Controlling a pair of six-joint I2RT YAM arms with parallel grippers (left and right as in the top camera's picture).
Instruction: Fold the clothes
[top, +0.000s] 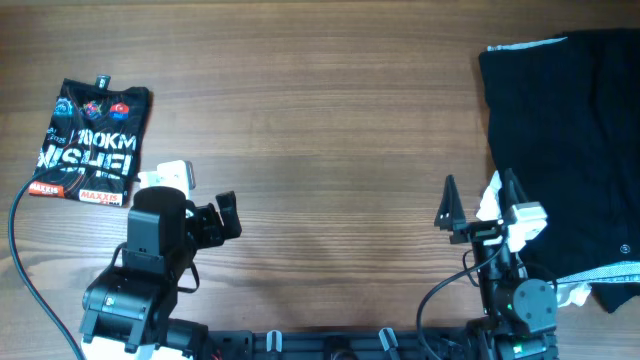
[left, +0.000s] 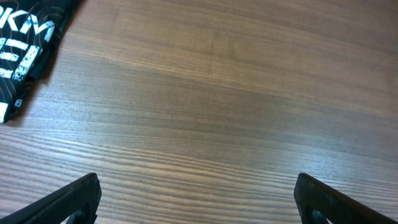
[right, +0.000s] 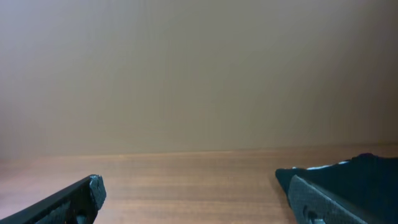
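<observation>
Left gripper (top: 224, 215) and right gripper (top: 479, 192) gape wide, both empty. Folded jersey (top: 92, 145) lies upper left, nearer the left arm; a loose black garment (top: 565, 140) sits just beside the right.

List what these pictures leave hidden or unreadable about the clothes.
- Dark garment, overhead: the right edge cuts it off, so its full shape is unknown.
- Jersey, overhead: its top-row logos are too small to read.
- Jersey, left wrist view: only a corner shows; the frame's edge cuts off the rest.
</observation>
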